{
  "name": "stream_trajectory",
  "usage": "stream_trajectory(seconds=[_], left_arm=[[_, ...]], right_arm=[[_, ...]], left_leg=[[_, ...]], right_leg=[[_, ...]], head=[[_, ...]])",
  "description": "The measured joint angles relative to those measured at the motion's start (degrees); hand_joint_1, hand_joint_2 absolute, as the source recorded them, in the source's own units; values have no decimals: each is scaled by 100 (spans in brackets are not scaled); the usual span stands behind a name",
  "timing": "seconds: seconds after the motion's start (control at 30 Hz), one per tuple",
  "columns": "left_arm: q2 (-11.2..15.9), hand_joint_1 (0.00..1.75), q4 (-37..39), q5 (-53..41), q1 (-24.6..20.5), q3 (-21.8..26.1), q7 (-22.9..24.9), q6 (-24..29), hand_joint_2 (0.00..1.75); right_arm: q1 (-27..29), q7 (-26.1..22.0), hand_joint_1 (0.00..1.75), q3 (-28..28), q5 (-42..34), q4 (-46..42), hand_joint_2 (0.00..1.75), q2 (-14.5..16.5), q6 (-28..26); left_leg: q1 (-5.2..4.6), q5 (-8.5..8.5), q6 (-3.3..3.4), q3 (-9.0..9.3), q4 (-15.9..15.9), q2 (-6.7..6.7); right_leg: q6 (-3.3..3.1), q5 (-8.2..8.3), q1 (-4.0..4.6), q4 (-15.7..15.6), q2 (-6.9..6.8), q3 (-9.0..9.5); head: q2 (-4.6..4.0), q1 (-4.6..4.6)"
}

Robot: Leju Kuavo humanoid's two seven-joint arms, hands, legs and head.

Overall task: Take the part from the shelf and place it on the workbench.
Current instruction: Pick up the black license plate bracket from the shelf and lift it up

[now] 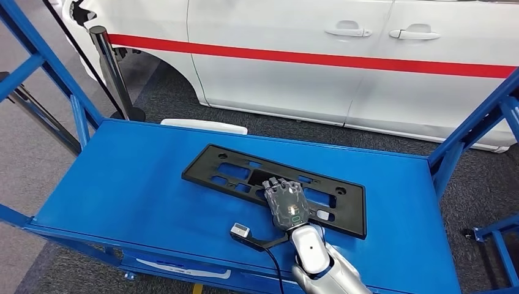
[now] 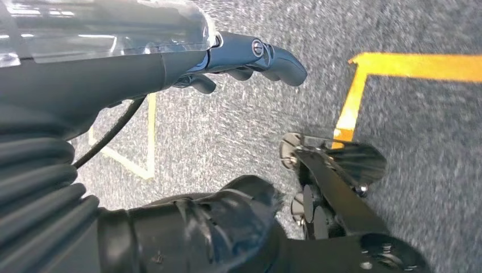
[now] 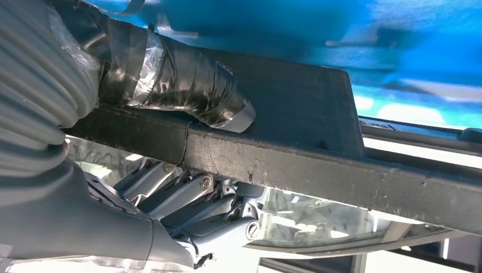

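Silver right arm [image 1: 318, 260] w/ black cable, grey ribbed wrist cover, dark right hand [image 1: 286, 201] w/ green-lit back.

Part [image 1: 275, 184]: flat black frame of matt, moulded-looking plastic with cut-out openings; its edge appears slightly rough and scuffed in the right wrist view. Shelf [image 1: 134, 190]: smooth blue-painted top with a soft sheen, carried on a blue-painted metal frame [image 1: 37, 61]. Right hand [image 1: 286, 201]: grey casing with silver fingers [image 3: 199, 196] of bare, glossy metal links; thumb [image 3: 187, 85] wrapped in wrinkled black tape under clear film; wrist cover ribbed, grey and rubbery. Left hand [image 2: 250, 57]: smooth dark plastic fingers beneath a clear, glossy shell. Floor [image 2: 409, 170]: grey, coarse carpet-like texture with flat yellow tape lines [image 2: 364, 74]. Car [image 1: 343, 55]: glossy white paintwork with a red stripe.
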Motion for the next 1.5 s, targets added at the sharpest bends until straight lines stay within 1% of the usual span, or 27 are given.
stream_trajectory(seconds=[0.03, 0.1, 0.23, 0.3, 0.4, 0.43, 0.47, 0.5, 0.57, 0.63, 0.73, 0.77, 0.8, 0.87, 0.93, 0.97, 1.0, 1.1, 1.17, 1.23, 1.27, 1.3, 1.33, 1.4, 1.43, 1.47, 1.5], left_arm=[[3, 0, 1, 15, 0, -1, 17, 11, 175], [7, 0, 1, 57, -6, -1, 41, 8, 175], [5, 0, 1, 115, -7, -1, 105, -65, 175], [5, 0, 1, 133, -14, 1, 103, -100, 175], [5, 0, 2, 136, -17, 0, 99, -121, 175], [5, 0, 2, 137, -14, 0, 99, -124, 175], [5, 0, 2, 137, -11, 1, 99, -127, 175], [5, 0, 1, 137, -9, 0, 99, -131, 175], [3, 0, 0, 137, -11, 0, 99, -140, 175], [-3, 0, 0, 137, -15, 0, 99, -152, 175], [-5, 0, 0, 137, -11, -1, 99, -169, 175], [-4, 0, 1, 137, -10, -1, 99, -173, 175], [-4, 0, 1, 137, -10, -1, 99, -177, 175], [-5, 0, 2, 135, -13, -1, 99, -184, 175], [-10, 0, 2, 132, -11, -1, 99, -192, 175], [-12, 0, 2, 131, -10, -1, 99, -195, 175], [-14, 0, 2, 129, -11, -1, 99, -195, 175], [-14, 0, 2, 125, -32, -1, 96, -196, 175], [-15, 0, 1, 123, -40, -1, 91, -199, 175], [-19, 0, 1, 123, -35, -1, 89, -202, 175], [-21, 0, 1, 123, -40, -1, 90, -204, 175], [-24, 0, 1, 123, -47, -1, 90, -204, 175], [-27, 0, 1, 122, -54, -1, 90, -204, 175], [-27, 0, 2, 121, -59, -1, 90, -203, 175], [-27, 0, 2, 120, -56, -1, 90, -203, 175], [-27, 0, 2, 119, -54, -1, 90, -203, 175], [-27, 0, 2, 118, -54, -1, 91, -205, 175]], right_arm=[[1, 5, 175, 0, 15, 1, 175, 2, -33], [3, 16, 175, 0, 54, -2, 175, 8, -111], [46, 14, 175, 2, 171, -6, 175, 18, -270], [64, 15, 175, 2, 220, -6, 175, 20, -330], [97, 15, 175, 2, 277, -6, 175, 17, -390], [116, 14, 175, 2, 298, -6, 175, 15, -398], [132, 13, 175, 2, 318, -6, 175, 13, -401], [141, 10, 175, 2, 331, -6, 175, 11, -402], [137, 7, 175, 2, 340, -12, 175, 11, -404], [125, 5, 175, 2, 342, -21, 175, 11, -416], [130, 4, 175, 2, 345, -23, 175, 10, -436], [130, 4, 175, 2, 345, -23, 175, 10, -437], [128, 4, 175, 2, 345, -23, 175, 13, -437], [128, 4, 175, 2, 350, -23, 175, 16, -438], [138, 4, 175, 2, 360, -23, 175, 16, -438], [142, 4, 175, 2, 367, -23, 175, 16, -437], [143, 4, 175, 2, 374, -23, 175, 15, -437], [144, 7, 175, 1, 387, -31, 175, 13, -434], [148, 12, 175, 1, 387, -44, 175, 9, -434], [163, 16, 175, 1, 384, -51, 175, 4, -433], [173, 17, 175, 1, 381, -54, 175, -1, -433], [182, 17, 175, 0, 380, -54, 175, -6, -433], [189, 18, 175, 0, 379, -54, 175, -12, -433], [197, 17, 175, 0, 378, -54, 175, -20, -433], [201, 17, 175, 0, 378, -54, 175, -24, -433], [205, 17, 175, 0, 378, -54, 175, -27, -432], [209, 17, 175, 0, 379, -54, 175, -28, -432]], left_leg=[[14, 192, -7, 185, -384, 2], [4, 403, 25, 481, -1002, -6], [-28, 470, 196, 516, -1143, -19], [-19, 530, 288, 483, -1174, -2], [-42, 593, 362, 383, -1178, 15], [-51, 612, 369, 352, -1175, 17], [-56, 630, 368, 325, -1169, 16], [-58, 647, 361, 304, -1164, 13], [-66, 679, 329, 281, -1153, 4], [-80, 720, 272, 259, -1144, -2], [-74, 789, 162, 227, -1155, -5], [-67, 737, 132, 197, -1119, -7], [-61, 594, 109, 137, -989, -8], [-47, 88, 75, -71, -395, -8], [-40, -308, 44, -208, 250, -7], [-39, -348, 33, -150, 332, -6], [-37, -290, 27, 21, 192, -5], [-44, -3, 61, 787, -915, -13], [-74, 52, 134, 928, -1212, -29], [-90, 149, 218, 873, -1190, -28], [-86, 210, 264, 837, -1197, -15], [-79, 277, 315, 787, -1207, 1], [-73, 347, 360, 722, -1216, 17], [-88, 466, 415, 569, -1208, 39], [-97, 524, 420, 486, -1199, 46], [-105, 579, 418, 400, -1190, 50], [-110, 633, 411, 316, -1179, 51]], right_leg=[[19, -12, -7, 25, 6, -4], [87, -39, 5, 85, 24, -28], [225, -21, 11, 115, 47, -64], [269, -243, -8, 360, 45, -169], [312, -853, -15, 1393, 37, -581], [317, -934, -14, 1631, 37, -656], [314, -904, -14, 1662, 37, -629], [300, -775, -13, 1461, 37, -484], [246, -455, -1, 679, 38, -17], [196, -309, 29, 146, 44, 256], [119, -234, 42, 48, 43, 236], [79, -183, 29, 26, 33, 211], [35, -125, 13, 2, 20, 170], [-18, -16, 5, -12, -2, 46], [-21, 80, 15, 11, -15, -106], [-14, 124, 18, 29, -19, -183], [-2, 165, 17, 53, -20, -257], [73, 272, 20, 131, -17, -420], [148, 347, 32, 148, -15, -461], [221, 425, 32, 123, -6, -481], [252, 384, 24, 149, 2, -518], [277, 251, 16, 246, 10, -580], [297, 15, 8, 456, 16, -674], [325, -548, -7, 1144, 17, -873], [337, -717, -10, 1475, 17, -928], [343, -757, -12, 1672, 17, -910], [339, -685, -12, 1677, 17, -795]], head=[[0, 1], [0, 1], [0, 3], [0, 6], [0, 7], [0, 8], [0, 7], [0, 7], [0, 8], [0, 7], [0, 6], [0, 4], [0, 0], [0, -9], [0, -12], [0, -13], [0, -13], [0, -10], [0, -4], [0, 1], [0, 1], [0, 2], [0, 3], [0, 4], [0, 3], [0, 3], [0, 3]])
